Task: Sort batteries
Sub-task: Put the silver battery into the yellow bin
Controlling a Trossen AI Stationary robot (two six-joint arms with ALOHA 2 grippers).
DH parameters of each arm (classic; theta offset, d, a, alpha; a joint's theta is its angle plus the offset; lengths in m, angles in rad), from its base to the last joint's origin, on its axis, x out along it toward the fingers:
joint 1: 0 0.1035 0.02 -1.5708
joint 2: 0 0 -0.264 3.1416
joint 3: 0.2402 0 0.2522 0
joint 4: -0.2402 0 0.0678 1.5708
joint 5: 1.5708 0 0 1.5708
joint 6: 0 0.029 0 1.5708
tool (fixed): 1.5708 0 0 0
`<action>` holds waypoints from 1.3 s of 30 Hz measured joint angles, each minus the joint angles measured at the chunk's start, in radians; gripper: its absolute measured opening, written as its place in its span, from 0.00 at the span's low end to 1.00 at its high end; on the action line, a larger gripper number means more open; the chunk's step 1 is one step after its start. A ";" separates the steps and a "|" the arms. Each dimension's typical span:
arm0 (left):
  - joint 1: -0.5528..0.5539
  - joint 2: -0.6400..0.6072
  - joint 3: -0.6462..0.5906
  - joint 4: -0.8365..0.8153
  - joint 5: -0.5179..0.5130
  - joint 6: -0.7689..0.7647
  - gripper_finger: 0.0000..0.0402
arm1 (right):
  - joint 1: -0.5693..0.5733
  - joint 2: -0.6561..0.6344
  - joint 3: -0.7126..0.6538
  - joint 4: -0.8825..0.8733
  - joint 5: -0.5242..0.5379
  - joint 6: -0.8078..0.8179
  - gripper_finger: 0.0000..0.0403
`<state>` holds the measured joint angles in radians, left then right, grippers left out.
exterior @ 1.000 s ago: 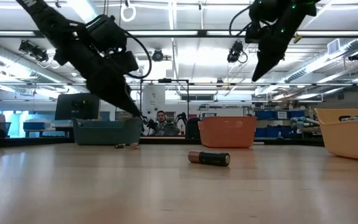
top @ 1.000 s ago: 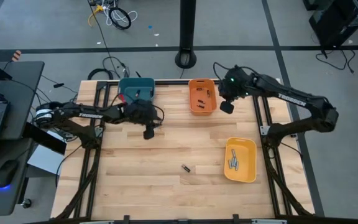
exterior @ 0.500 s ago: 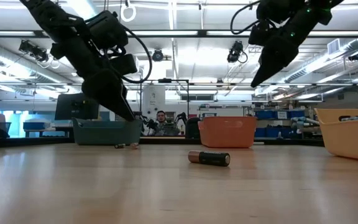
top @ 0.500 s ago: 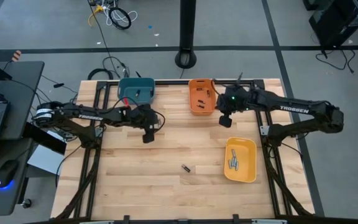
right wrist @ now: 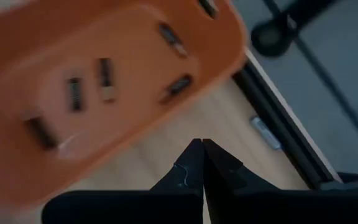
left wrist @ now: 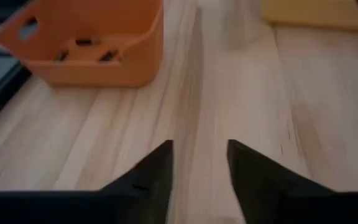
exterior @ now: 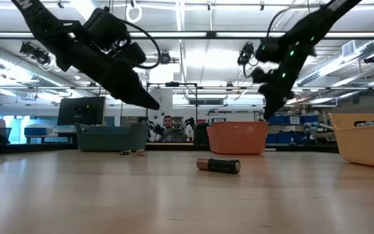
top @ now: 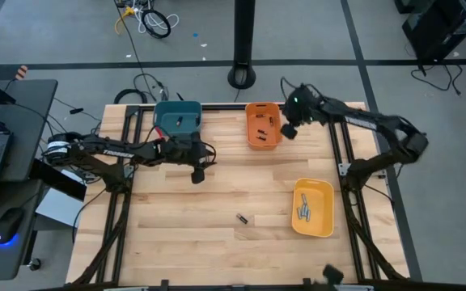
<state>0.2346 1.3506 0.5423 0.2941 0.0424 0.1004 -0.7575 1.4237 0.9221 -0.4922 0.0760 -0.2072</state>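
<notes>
One loose battery (top: pixel 242 218) lay crosswise on the table's near half, well apart from both arms. The left gripper (top: pixel 199 173) hung nearer, fingers parted, empty; the right gripper (top: pixel 285 131) — shut, empty — hovered beside the orange bin (top: pixel 252 137).

You're looking at two matte-black jointed arms: white lettering on the left arm (top: pixel 116 149), looped black cables, a green light glowing near the right arm's wrist (top: pixel 295 101).

Left end effector (left wrist: pixel 199 163) parted — right end effector (right wrist: pixel 202 144) closed, empty
</notes>
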 joint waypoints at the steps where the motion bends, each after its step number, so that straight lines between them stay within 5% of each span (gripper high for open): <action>1: 0.005 0.000 -0.010 0.032 0.006 0.001 0.36 | -0.031 0.039 0.017 0.007 -0.014 0.004 0.02; 9: 0.034 0.000 -0.029 0.121 0.026 0.034 0.03 | -0.186 0.273 0.113 0.077 -0.025 0.068 0.02; 27: 0.034 0.000 -0.029 0.124 -0.013 0.028 0.03 | -0.220 0.422 0.116 0.202 0.068 0.116 0.02; 39: 0.034 0.000 -0.029 0.124 -0.013 0.027 0.03 | -0.216 0.417 0.116 0.109 0.020 0.095 0.02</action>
<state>0.2687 1.3506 0.5137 0.4179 0.0292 0.1272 -0.9731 1.8408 1.0378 -0.3836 0.0963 -0.1122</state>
